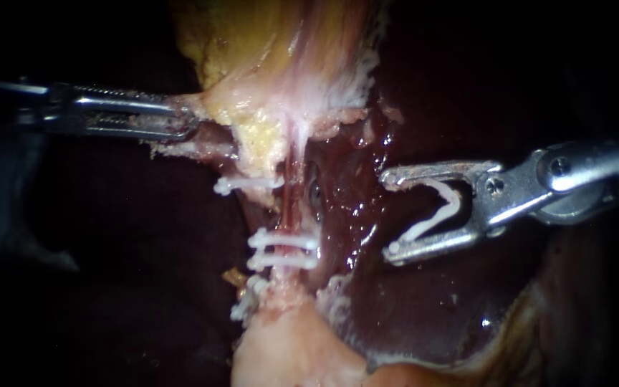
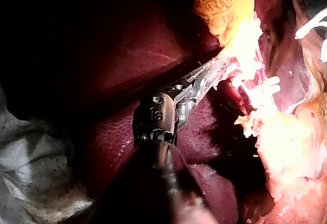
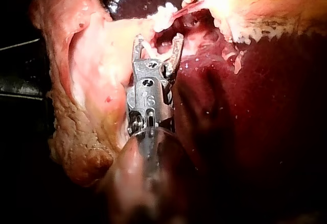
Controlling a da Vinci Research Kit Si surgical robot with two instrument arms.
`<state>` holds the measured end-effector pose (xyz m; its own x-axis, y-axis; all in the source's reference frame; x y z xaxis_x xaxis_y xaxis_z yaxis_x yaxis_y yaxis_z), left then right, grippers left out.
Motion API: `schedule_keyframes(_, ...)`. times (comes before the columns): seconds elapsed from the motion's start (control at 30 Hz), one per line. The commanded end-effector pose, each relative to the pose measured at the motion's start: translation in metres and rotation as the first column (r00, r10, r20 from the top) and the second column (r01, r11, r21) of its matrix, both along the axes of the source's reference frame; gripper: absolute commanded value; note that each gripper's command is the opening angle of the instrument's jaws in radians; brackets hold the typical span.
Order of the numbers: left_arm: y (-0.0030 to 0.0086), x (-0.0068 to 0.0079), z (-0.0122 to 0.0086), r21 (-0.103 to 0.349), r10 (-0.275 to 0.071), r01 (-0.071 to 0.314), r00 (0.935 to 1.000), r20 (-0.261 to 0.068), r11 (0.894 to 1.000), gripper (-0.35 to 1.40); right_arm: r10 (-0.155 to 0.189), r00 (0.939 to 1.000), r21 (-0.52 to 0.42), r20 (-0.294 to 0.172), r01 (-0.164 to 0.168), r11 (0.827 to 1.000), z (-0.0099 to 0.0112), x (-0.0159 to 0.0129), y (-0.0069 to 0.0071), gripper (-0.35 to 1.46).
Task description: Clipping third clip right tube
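Endoscope: your left instrument is clamped on a pale tissue flap. Your right instrument has its jaws wide, both touching an open white clip. It sits right of the red tube, apart from it. Two clips cross the tube lower down.
Left wrist: your jaws grip pale tissue.
Right wrist: jaws spread round the clip, dark liver beside them.
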<state>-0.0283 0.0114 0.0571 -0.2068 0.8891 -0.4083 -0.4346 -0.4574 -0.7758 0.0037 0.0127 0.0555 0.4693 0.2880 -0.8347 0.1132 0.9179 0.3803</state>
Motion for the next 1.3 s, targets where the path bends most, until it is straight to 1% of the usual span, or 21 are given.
schedule_keyframes(0.03,0.0001,0.0000,-0.0001,0.000,0.000,0.000,1.0000,0.001,1.000,-0.35,0.000,1.0000,0.000,0.000,0.000,1.000,0.0000,0.0000,0.0000,0.50)
schedule_keyframes(0.13,0.0005,0.0005,-0.0007,0.005,0.003,-0.003,1.0000,0.004,1.000,-0.35,0.000,1.0000,0.000,0.000,0.000,1.000,0.0000,0.0000,0.0000,0.50)
schedule_keyframes(0.17,0.0007,0.0007,-0.0010,0.009,0.007,-0.007,0.9999,0.007,1.000,-0.35,0.000,1.0000,0.000,0.000,0.000,1.000,0.0000,0.0000,0.0000,0.50)
schedule_keyframes(0.23,0.0014,0.0014,-0.0019,0.012,0.005,-0.005,1.0000,0.003,1.000,-0.35,0.000,1.0000,0.000,0.000,0.000,1.000,0.0000,-0.0001,0.0000,0.50)
schedule_keyframes(0.33,0.0026,0.0029,-0.0035,0.010,-0.017,0.017,0.9998,0.010,1.000,-0.35,0.000,1.0000,0.000,0.000,0.000,1.000,0.0000,-0.0001,0.0000,0.50)
schedule_keyframes(0.4,0.0033,0.0039,-0.0048,0.013,-0.039,0.039,0.9991,0.015,0.999,-0.35,0.000,1.0000,0.000,0.000,0.000,1.000,0.0000,-0.0001,0.0000,0.50)
schedule_keyframes(0.47,0.0041,0.0051,-0.0065,-0.009,-0.053,0.053,0.9984,0.020,0.999,-0.35,0.000,1.0000,0.000,0.000,0.000,1.000,0.0000,-0.0001,0.0000,0.50)
schedule_keyframes(0.5,0.0044,0.0055,-0.0072,-0.013,-0.059,0.059,0.9979,0.025,0.998,-0.35,0.000,1.0000,0.000,0.000,0.000,1.000,0.0000,-0.0001,0.0000,0.50)
schedule_keyframes(0.53,0.0047,0.0060,-0.0082,-0.028,-0.063,0.063,0.9976,0.029,0.998,-0.35,0.000,1.0000,0.000,0.000,0.000,1.000,0.0000,-0.0001,0.0000,0.50)
schedule_keyframes(0.57,0.0049,0.0063,-0.0088,-0.033,-0.067,0.068,0.9974,0.027,0.997,-0.35,0.000,1.0000,0.000,0.000,0.000,1.000,0.0000,-0.0001,0.0000,0.50)
schedule_keyframes(0.6,0.0050,0.0064,-0.0093,-0.042,-0.067,0.068,0.9974,0.028,0.997,-0.35,0.000,1.0000,0.000,0.000,0.000,1.000,0.0000,-0.0001,0.0000,0.50)
schedule_keyframes(0.67,0.0049,0.0066,-0.0100,-0.045,-0.068,0.069,0.9974,0.025,0.997,-0.35,0.001,1.0000,0.000,0.000,-0.001,1.000,0.0000,-0.0001,0.0000,0.50)
schedule_keyframes(0.8,0.0044,0.0064,-0.0099,-0.048,-0.071,0.072,0.9972,0.022,0.996,-0.35,0.000,1.0000,0.001,0.000,0.000,1.000,0.0000,0.0004,0.0000,0.50)
schedule_keyframes(0.9,0.0044,0.0064,-0.0098,-0.049,-0.072,0.073,0.9972,0.022,0.996,-0.35,0.019,0.9998,0.039,0.009,-0.020,0.999,0.0001,0.0011,0.0001,0.50)
schedule_keyframes(1.03,0.0044,0.0064,-0.0098,-0.049,-0.072,0.073,0.9972,0.022,0.996,-0.35,0.051,0.9984,0.103,0.026,-0.053,0.993,0.0004,0.0026,0.0002,0.50)
schedule_keyframes(1.17,0.0044,0.0064,-0.0098,-0.049,-0.072,0.073,0.9972,0.022,0.996,-0.35,0.059,0.9977,0.152,0.034,-0.063,0.986,0.0011,0.0045,0.0002,0.50)
schedule_keyframes(1.23,0.0044,0.0064,-0.0098,-0.049,-0.072,0.073,0.9971,0.022,0.996,-0.35,0.068,0.9969,0.173,0.039,-0.073,0.982,0.0015,0.0054,0.0002,0.50)
schedule_keyframes(1.3,0.0043,0.0064,-0.0097,-0.049,-0.073,0.074,0.9971,0.021,0.996,-0.35,0.066,0.9971,0.194,0.039,-0.072,0.978,0.0021,0.0064,0.0002,0.50)
